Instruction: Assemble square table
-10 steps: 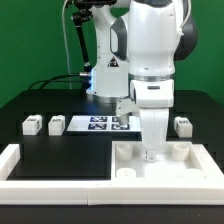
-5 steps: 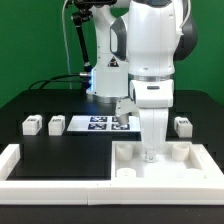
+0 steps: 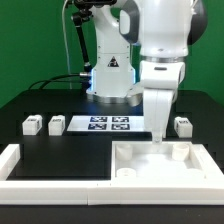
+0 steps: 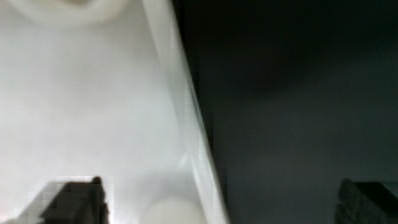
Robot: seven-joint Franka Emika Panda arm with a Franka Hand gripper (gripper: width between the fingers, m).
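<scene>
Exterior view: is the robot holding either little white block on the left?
No; both blocks rest on the black table, away from the arm.

A white robot arm (image 3: 160, 50) reaches down at upper right; its gripper (image 3: 158, 140) hangs at the back rim of a white plastic square slab (image 3: 185, 165), lower right. Two small tagged white block legs (image 3: 32, 125) sit mid-left on the black table (image 3: 60, 145), another leg (image 3: 182, 126) mid-right, the marker board (image 3: 100, 124) centre.
</scene>
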